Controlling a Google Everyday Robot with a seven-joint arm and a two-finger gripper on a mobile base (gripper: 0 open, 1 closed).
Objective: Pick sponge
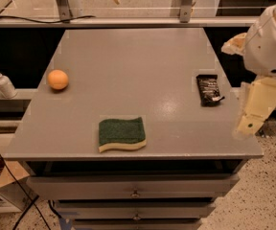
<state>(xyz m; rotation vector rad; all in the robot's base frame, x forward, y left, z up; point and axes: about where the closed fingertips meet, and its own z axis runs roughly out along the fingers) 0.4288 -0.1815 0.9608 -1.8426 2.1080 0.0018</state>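
The sponge (121,132) lies flat near the front edge of the grey table (128,66), its dark green top up and pale yellow foam showing along its near side. My gripper (251,113) hangs off the table's right edge, pointing down, far to the right of the sponge and apart from it. It holds nothing that I can see. The white arm (271,42) rises above it at the right edge of the view.
An orange ball (58,79) sits at the table's left side. A black wrapped bar (208,89) lies at the right side, close to the gripper. A soap dispenser (3,82) stands on a ledge to the left. Drawers (135,189) are below the table's front.
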